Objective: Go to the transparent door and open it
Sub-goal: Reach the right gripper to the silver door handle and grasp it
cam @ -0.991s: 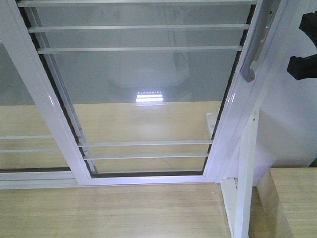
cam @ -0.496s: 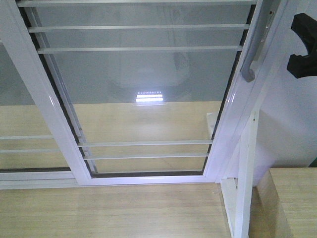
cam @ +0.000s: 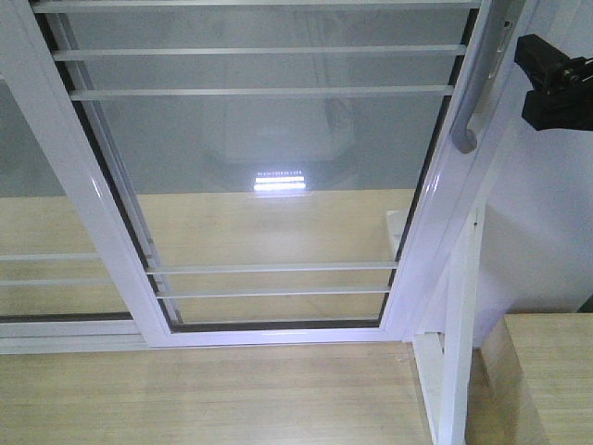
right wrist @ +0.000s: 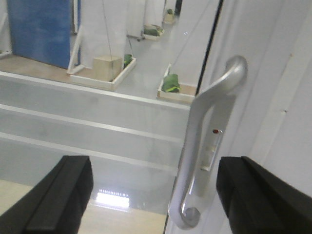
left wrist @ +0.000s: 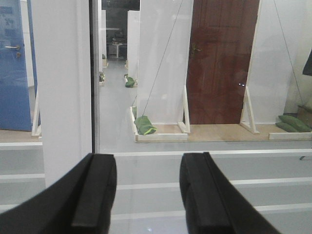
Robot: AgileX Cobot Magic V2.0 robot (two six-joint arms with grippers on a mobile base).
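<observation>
The transparent door fills the front view: clear glass in a glossy white frame with thin white cross bars. Its curved grey pull handle runs down the right stile. My right gripper hangs just right of that handle, apart from it. In the right wrist view the handle with its lock plate stands between the wide-open fingers, closer to the right finger, untouched. My left gripper is open and empty, facing the glass and bars beside a white frame upright.
A second white-framed glass panel overlaps on the left. Wooden floor lies in front. A white post and a wooden box stand at lower right. Behind the glass are a brown door and green sandbags.
In the front view my right gripper has shifted left and slightly down towards the handle and turned. The door has not moved.
</observation>
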